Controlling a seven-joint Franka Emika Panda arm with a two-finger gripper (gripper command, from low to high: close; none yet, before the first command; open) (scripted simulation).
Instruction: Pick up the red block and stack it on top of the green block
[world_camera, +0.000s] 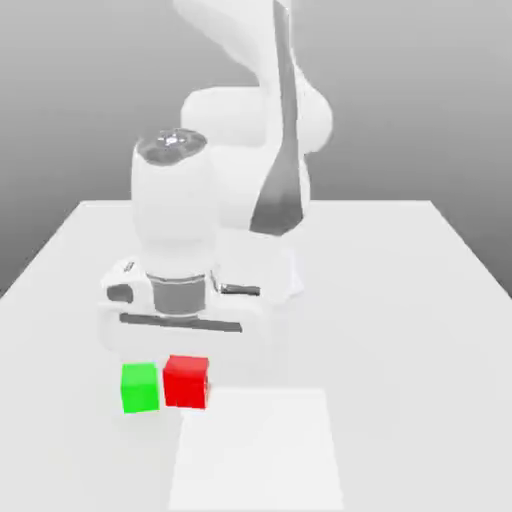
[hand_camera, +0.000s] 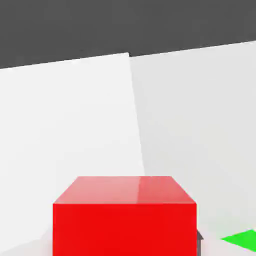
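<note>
Red block (world_camera: 186, 383) between fingertips of tool (hand_camera: 125, 239), clamped there; green block (world_camera: 140, 388) near.

Bright, washed-out whites, soft grey gradient behind, faint shadows (barely any), pale sheen across the red block (hand_camera: 125, 220)

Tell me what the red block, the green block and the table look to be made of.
Red block: perhaps painted wood or plastic; even colour, crisp edges, a paler patch on one face.
Green block: likely the same; flat, bright colour, no grain.
Table: smooth and pale, maybe laminate; no grain or texture.
</note>
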